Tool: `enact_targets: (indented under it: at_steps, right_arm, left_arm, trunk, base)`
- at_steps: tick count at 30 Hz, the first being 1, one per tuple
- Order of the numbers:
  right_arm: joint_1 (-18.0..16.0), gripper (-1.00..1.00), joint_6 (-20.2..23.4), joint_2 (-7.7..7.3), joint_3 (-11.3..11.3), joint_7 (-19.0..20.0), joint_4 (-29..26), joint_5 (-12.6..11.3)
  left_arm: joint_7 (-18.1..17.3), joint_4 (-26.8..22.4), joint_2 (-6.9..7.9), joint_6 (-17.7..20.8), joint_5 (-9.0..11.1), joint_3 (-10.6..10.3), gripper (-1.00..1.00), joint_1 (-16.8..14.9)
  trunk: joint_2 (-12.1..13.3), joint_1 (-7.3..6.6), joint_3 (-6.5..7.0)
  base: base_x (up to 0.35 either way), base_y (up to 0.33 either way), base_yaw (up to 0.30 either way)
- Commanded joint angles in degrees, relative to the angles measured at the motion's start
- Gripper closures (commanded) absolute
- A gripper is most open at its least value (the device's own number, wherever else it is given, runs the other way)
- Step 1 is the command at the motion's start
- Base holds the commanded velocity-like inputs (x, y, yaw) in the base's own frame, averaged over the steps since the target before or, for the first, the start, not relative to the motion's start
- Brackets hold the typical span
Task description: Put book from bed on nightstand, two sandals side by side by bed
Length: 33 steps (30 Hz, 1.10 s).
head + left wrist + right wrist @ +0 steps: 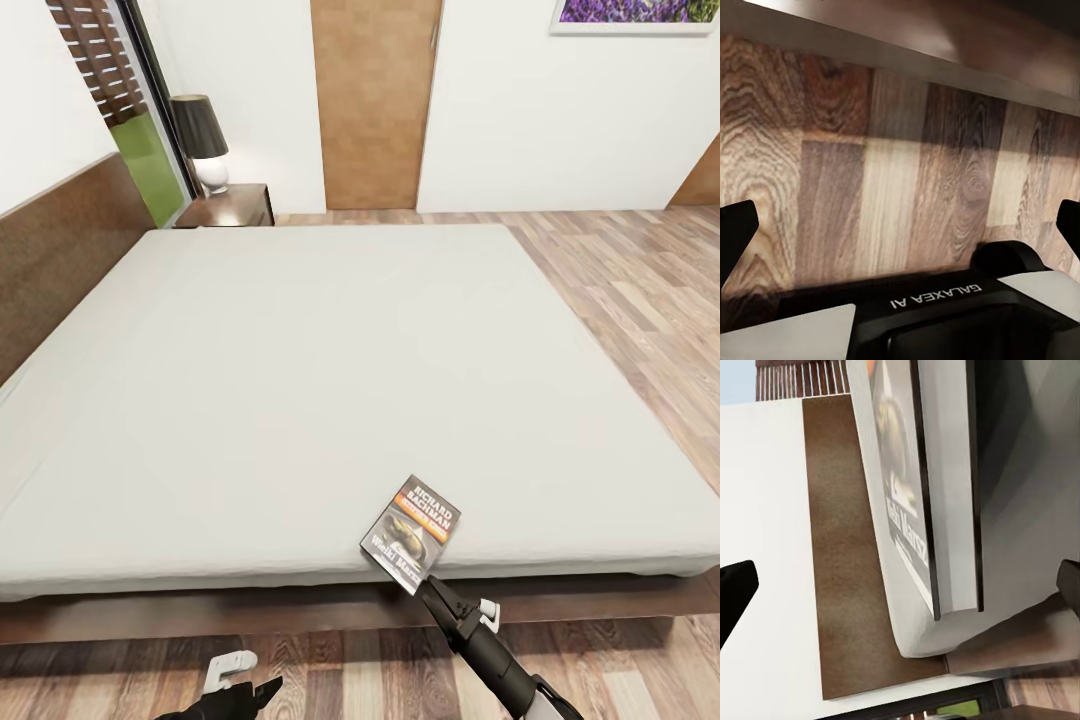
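At the near edge of the large low bed with its pale grey-white mattress point(300, 380), a small dark-covered paperback book lettered "Richard Bachman" point(411, 534) lies flat, one corner poking just past the mattress edge.

From where I stand, the right gripper point(432, 592) points up at that overhanging corner, its black tip just at the book; its wrist camera sees the book's page edges point(949, 487) close ahead with the two fingertips set wide apart either side, holding nothing. Down low, the left gripper point(262, 690) hangs over the light brown wood-plank floor point(892, 195), jaws likewise spread wide and empty. Beyond the bed's far corner a low dark brown nightstand point(235, 206) carries a black-shaded lamp with a white base point(203, 140), beside a brown door point(373, 100).
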Motion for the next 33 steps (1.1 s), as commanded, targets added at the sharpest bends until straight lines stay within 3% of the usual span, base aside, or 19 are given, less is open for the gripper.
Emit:
enact_targets:
  at_steps: [1, 33]
  right_arm:
    - [-0.02, -1.00, 0.60, -0.01, 0.11, 0.14, 0.03, -0.41]
    - [-0.02, -1.00, 0.60, -0.01, 0.11, 0.13, 0.03, -0.44]
  left_arm:
    - [-0.09, -0.07, 0.05, 0.47, 0.59, -0.22, -1.00, -0.01]
    - [-0.13, -0.07, -0.02, 0.48, 0.59, -0.22, -1.00, 0.01]
  trunk:
    - [-0.01, 0.00, -0.03]
    - [-0.01, 0.00, -0.03]
  base:
    - [0.000, 0.000, 0.000]
    - [0.000, 0.034, 0.000]
